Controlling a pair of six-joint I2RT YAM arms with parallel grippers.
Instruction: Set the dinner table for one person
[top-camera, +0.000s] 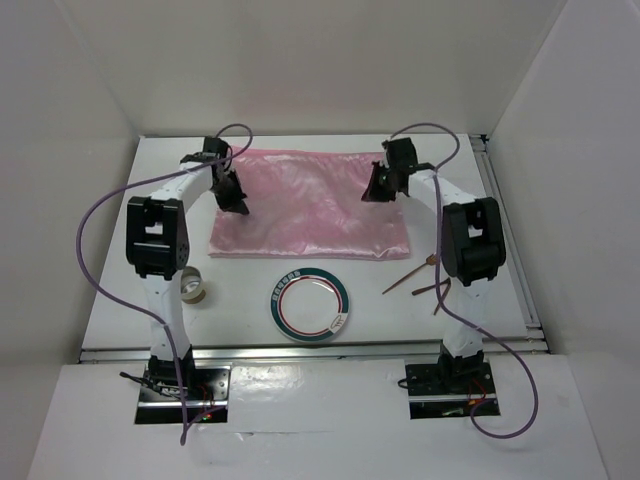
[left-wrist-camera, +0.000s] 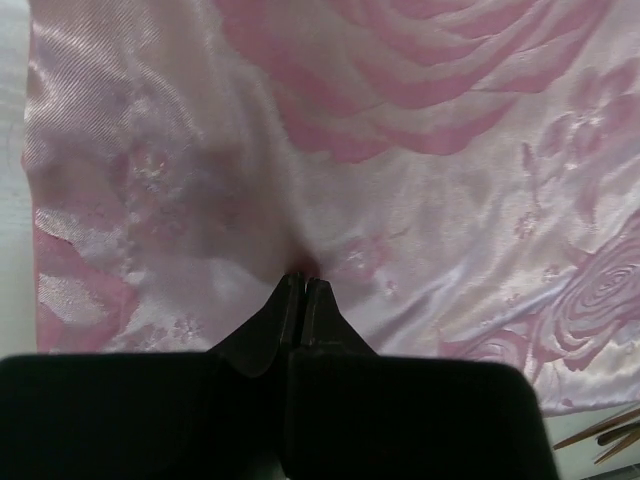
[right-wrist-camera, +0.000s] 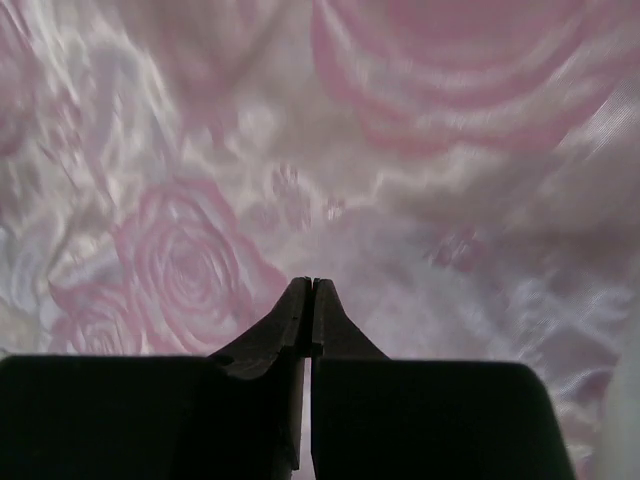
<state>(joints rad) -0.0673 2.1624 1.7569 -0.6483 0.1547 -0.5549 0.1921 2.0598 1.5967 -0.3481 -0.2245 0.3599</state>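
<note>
The white dinner table (top-camera: 150, 200) carries a shiny pink rose-patterned cloth (top-camera: 310, 205) spread flat at its middle. My left gripper (top-camera: 238, 205) is over the cloth's left part. In the left wrist view its jaws (left-wrist-camera: 303, 281) are shut and the cloth (left-wrist-camera: 420, 180) puckers into their tips. My right gripper (top-camera: 375, 190) is over the cloth's right part. In the right wrist view its jaws (right-wrist-camera: 310, 284) are shut just above the cloth (right-wrist-camera: 190, 260), with no fold showing between them. A round plate (top-camera: 310, 305) with a green and red rim lies in front of the cloth.
A small tape-like ring (top-camera: 193, 286) stands at the near left by the left arm. Brown chopsticks (top-camera: 420, 276) lie at the near right and also show in the left wrist view (left-wrist-camera: 600, 432). Metal rails (top-camera: 510, 240) run along the right and near edges.
</note>
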